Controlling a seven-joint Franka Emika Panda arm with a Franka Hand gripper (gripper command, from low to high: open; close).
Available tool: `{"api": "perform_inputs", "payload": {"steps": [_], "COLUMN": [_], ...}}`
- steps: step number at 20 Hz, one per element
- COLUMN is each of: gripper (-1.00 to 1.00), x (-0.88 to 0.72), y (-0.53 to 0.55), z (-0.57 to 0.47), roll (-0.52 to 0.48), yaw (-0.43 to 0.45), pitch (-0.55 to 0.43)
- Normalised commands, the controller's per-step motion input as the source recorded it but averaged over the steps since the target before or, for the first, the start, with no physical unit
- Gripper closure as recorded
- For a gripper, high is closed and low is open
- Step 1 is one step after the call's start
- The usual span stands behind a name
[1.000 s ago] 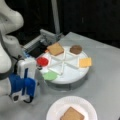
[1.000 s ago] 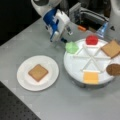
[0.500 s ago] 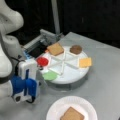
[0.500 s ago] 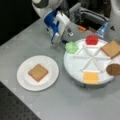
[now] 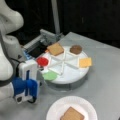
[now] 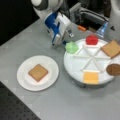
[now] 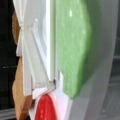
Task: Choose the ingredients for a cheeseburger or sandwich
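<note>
Gripper (image 6: 65, 42) moved a bit closer to green round (image 6: 72, 47) on tray (image 6: 75, 72) — it's open. One toast (image 6: 37, 72) on plate (image 6: 23, 80).

I looked all over and found no words, numbers, brand names or signs that I could read. My blue and white gripper (image 5: 26, 86) had no label on it that I could make out. The white paper plate (image 6: 23, 81) was plain. The round white tray (image 6: 75, 67) had no writing on it. The toast square (image 6: 38, 72) on the plate and the food pieces on the tray had no marks either.
</note>
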Motion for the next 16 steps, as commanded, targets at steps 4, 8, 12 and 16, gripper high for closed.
{"api": "perform_inputs", "payload": {"steps": [4, 8, 12, 16], "gripper": [1.00, 1.00, 1.00, 1.00], "x": [0.10, 0.08, 0.08, 0.08], "y": [-0.16, -0.16, -0.17, -0.18], "z": [-0.13, -0.14, -0.16, -0.16], "roll": [0.219, 0.215, 0.217, 0.217], "yaw": [0.024, 0.026, 0.034, 0.038], "pitch": [-0.152, -0.152, -0.154, -0.152]}}
